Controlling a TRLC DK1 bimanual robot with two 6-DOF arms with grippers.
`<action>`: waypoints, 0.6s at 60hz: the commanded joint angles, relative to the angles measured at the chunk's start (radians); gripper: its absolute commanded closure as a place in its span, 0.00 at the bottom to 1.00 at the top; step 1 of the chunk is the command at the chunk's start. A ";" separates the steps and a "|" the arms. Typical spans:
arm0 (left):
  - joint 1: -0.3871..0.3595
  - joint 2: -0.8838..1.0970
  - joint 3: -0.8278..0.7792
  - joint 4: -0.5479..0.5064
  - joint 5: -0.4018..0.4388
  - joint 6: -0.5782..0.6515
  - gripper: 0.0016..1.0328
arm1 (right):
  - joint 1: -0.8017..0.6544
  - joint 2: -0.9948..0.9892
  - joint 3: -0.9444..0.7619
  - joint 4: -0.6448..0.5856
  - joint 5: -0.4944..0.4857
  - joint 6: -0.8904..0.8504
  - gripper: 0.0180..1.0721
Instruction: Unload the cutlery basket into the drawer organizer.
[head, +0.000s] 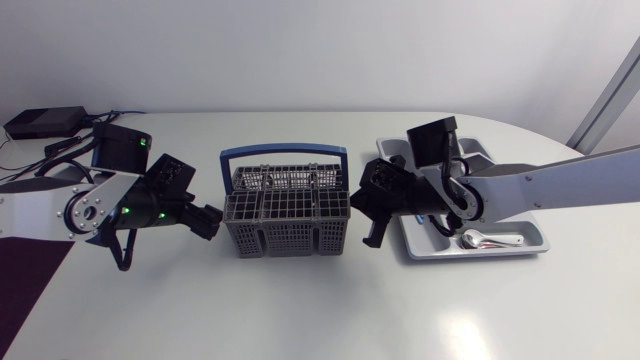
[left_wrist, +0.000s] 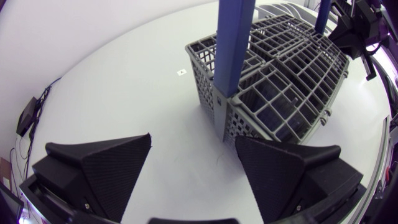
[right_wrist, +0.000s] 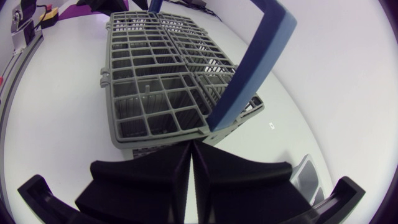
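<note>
Head view: grey plastic lattice cutlery basket (head: 285, 222) with a blue arched handle (head: 283, 152) sits mid-table. Left arm comes in from the basket's left, elbow bent, wrist about level. Its black left gripper (head: 207, 222) points at the basket's left end wall, just beside it, apart from it going by the left wrist view. Left wrist view: both wedge fingers (left_wrist: 102, 165) are spread wide with bare table between them; the basket's end wall and a handle post are ahead of the gap.

Right arm reaches across the pale grey plastic drawer organizer tray (head: 500, 252), which lies just right of the basket. Its forearm runs over the tray with the wrist bent down. Right gripper (head: 373, 232) is at the basket's right end, tips angled down toward the table just beside the basket's near right corner. Right wrist view: its two fingers are pressed together with nothing between them, basket end wall right ahead of the tips; contact with the basket can't be told.

One metal spoon (head: 488, 240) lies in the tray's long compartment along the near edge, toward the end away from the basket.
</note>
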 joint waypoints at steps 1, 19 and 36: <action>-0.026 0.025 0.044 0.007 0.035 -0.012 0.08 | 0.048 0.003 0.010 0.021 -0.029 0.024 0.91; -0.026 0.035 0.057 0.010 0.035 -0.012 0.08 | 0.085 -0.020 -0.001 0.018 0.014 0.030 0.91; 0.005 0.031 0.051 0.010 0.035 -0.006 0.06 | 0.085 -0.047 -0.036 0.021 0.039 0.030 0.77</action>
